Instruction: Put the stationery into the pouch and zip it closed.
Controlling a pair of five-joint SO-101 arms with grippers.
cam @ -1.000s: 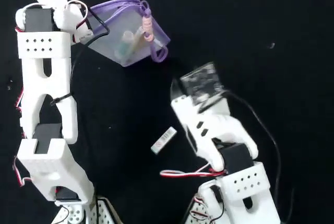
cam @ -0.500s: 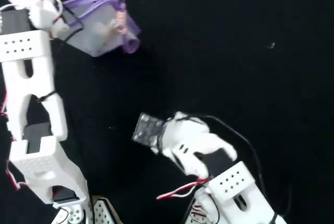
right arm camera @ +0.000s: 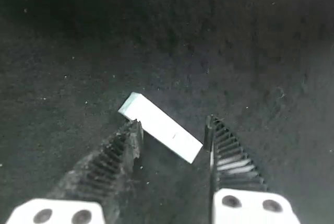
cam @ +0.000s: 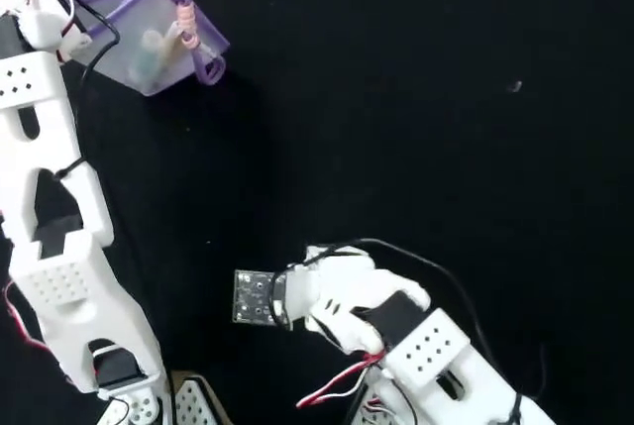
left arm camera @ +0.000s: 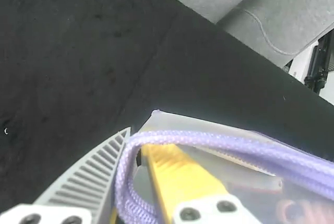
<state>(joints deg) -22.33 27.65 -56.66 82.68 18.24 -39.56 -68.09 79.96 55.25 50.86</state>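
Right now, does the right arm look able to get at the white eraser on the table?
Probably yes. The right pincer hangs open over the eraser, which lies between its fingers. Nothing else lies near it on the black table to block the pincer from closing.

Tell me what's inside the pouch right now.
Through the pouch's clear wall the high view shows a pale green stick and a yellowish stick, both too blurred to name. The left claw, shut on the rim, covers one corner.
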